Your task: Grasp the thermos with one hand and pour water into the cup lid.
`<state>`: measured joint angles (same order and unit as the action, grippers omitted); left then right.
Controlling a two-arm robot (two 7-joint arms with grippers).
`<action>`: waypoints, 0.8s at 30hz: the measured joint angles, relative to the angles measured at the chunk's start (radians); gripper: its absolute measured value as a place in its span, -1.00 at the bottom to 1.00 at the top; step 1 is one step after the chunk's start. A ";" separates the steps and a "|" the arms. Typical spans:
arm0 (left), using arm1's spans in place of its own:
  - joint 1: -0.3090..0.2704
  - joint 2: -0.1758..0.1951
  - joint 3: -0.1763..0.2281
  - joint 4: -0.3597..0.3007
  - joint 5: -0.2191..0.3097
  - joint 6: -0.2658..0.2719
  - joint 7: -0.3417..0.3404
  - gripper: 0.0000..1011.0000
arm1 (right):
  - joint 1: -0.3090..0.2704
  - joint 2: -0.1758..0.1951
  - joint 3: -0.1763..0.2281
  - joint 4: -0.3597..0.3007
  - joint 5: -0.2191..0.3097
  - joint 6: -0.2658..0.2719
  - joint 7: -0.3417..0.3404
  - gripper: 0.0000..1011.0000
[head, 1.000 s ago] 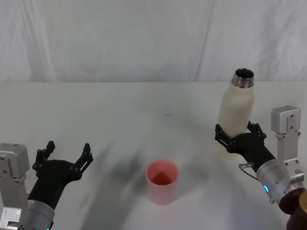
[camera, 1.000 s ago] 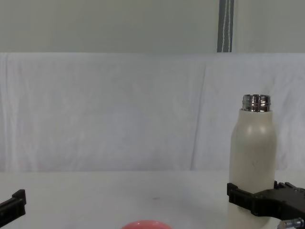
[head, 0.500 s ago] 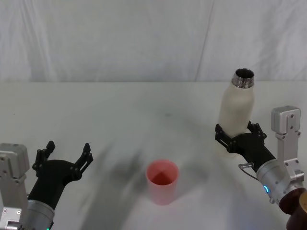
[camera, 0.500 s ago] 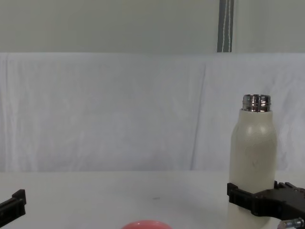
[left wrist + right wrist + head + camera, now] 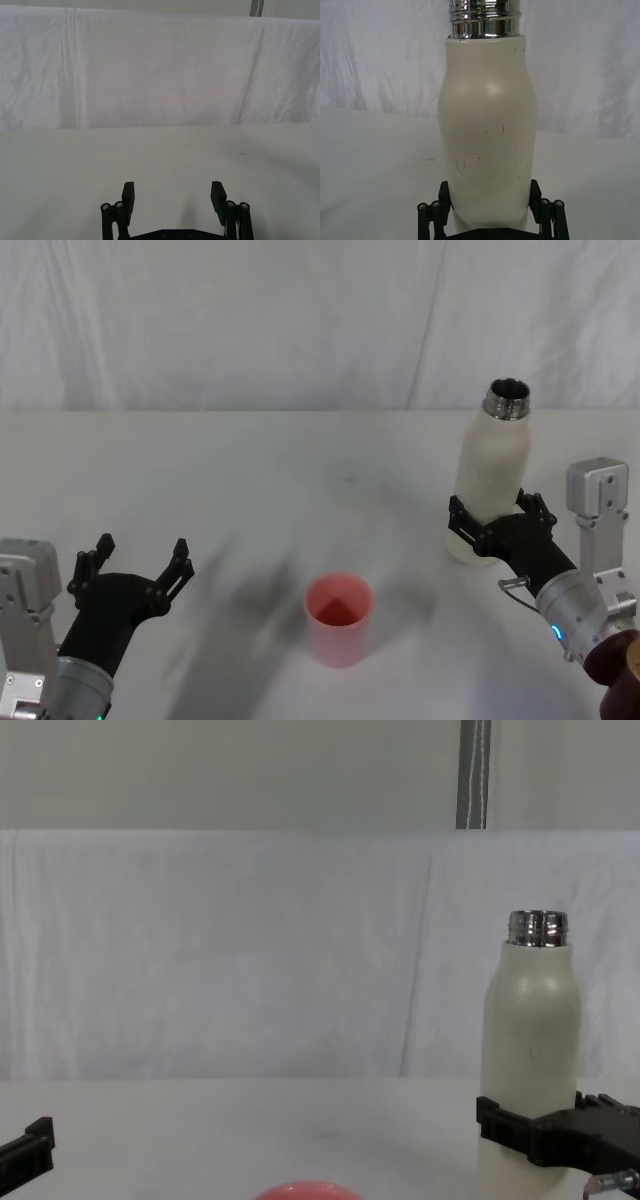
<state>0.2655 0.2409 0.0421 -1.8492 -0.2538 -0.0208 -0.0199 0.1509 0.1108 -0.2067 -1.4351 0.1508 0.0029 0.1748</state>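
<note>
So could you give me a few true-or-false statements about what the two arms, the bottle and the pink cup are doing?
1. The right gripper is clamped around the thermos. True.
2. The thermos has its cap on. False: its steel neck is open.
3. The left gripper holds the cup lid. False: it is open and holds nothing, off to the lid's left.
4. The cup lid stands upright on the table. True.
5. The thermos is tipped over the lid. False: it is upright.
</note>
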 joint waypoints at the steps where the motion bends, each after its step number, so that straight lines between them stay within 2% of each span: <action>1: 0.000 0.000 0.000 0.000 0.000 0.000 0.000 0.98 | -0.001 0.001 -0.001 -0.004 -0.002 0.000 0.000 0.88; 15: 0.000 0.000 0.000 0.000 0.000 0.000 0.000 0.98 | -0.018 0.035 -0.001 -0.082 -0.021 0.018 0.008 0.88; 24: 0.000 0.000 0.000 0.000 0.000 0.000 0.000 0.98 | -0.040 0.069 -0.006 -0.131 -0.067 0.028 0.003 0.88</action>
<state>0.2655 0.2410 0.0421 -1.8492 -0.2538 -0.0208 -0.0199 0.1109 0.1797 -0.2123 -1.5659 0.0837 0.0310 0.1778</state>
